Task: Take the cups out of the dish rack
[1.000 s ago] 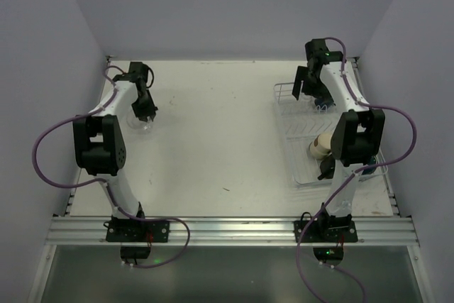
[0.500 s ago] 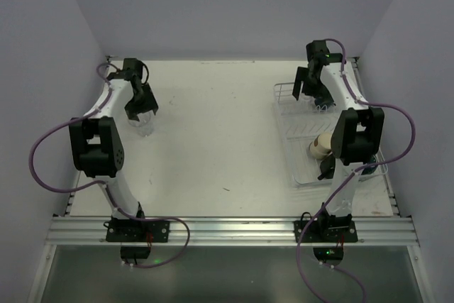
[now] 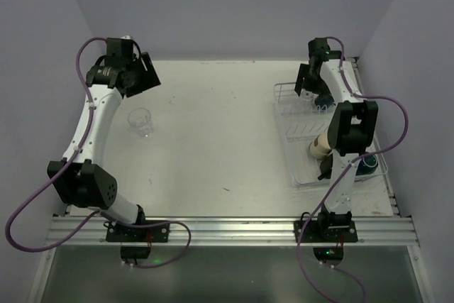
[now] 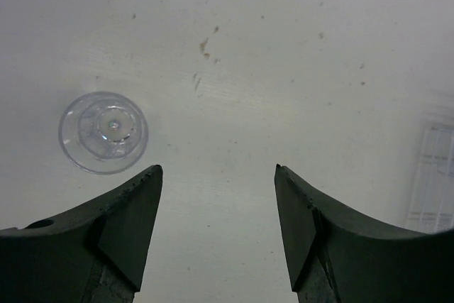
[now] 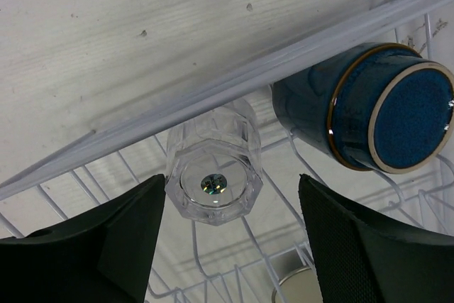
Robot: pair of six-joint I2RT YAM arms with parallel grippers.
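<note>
White arms (image 3: 92, 115) carry black joints (image 3: 81, 184), purple cables (image 3: 8, 234) and black end effector fingers (image 4: 135, 225).

Clear glass tumbler (image 5: 213, 175), glossy blue-glazed cup (image 5: 369, 108), white-coated wire rack (image 5: 142, 126), matt table (image 5: 142, 19).

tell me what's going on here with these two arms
One of the two arms is unloading cups from a white wire dish rack on the right of the table. The left hand is open above the table, and a clear tumbler stands free on the table, apart from it. The right hand is open over the rack's far end, lined up on a clear glass beside a blue cup. A cream cup sits nearer, so the rack is not yet empty.
</note>
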